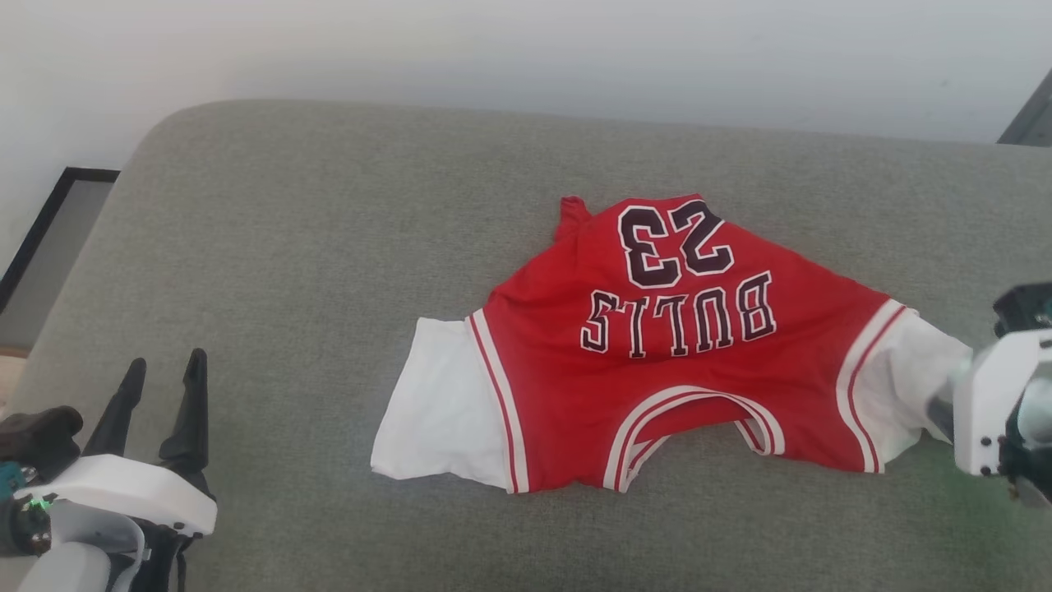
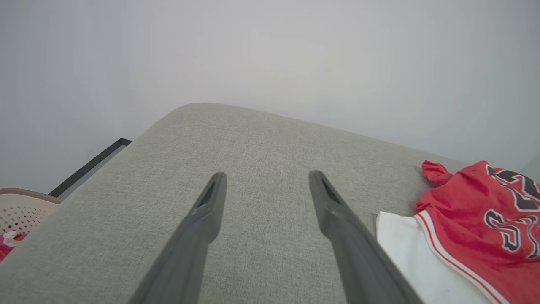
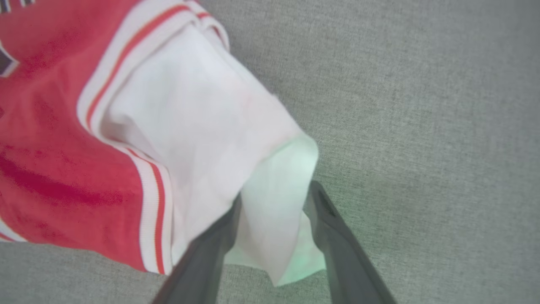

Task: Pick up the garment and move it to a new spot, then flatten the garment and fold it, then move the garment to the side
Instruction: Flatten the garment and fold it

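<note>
The garment (image 1: 657, 370) is lying spread on the grey cushion (image 1: 288, 247), right of centre, print facing up and neckline toward the robot. It is presenting as light, soft, limp cloth. It is likely to sag, crease and slide on the weave, so a single-point lift is likely to bunch it. The best holds are looking like the striped armhole trim or the sleeve ends, where layers are doubling up.

The left gripper (image 1: 166, 359) is hovering over bare cushion with its fingers wide apart, well away from the garment and holding nothing. The right gripper (image 3: 274, 194) is standing at the sleeve (image 3: 202, 126) on the robot's right. Its fingers are parted with the sleeve end lying between them, and no pinch is showing.

The right wrist view is showing this finger-to-cloth relation, which the gripper's white housing is hiding in the head view. The head view is giving the whole outline and the bunched far corner. The left wrist view is adding a pale perforated basket (image 2: 21, 211) beyond the cushion's edge.
</note>
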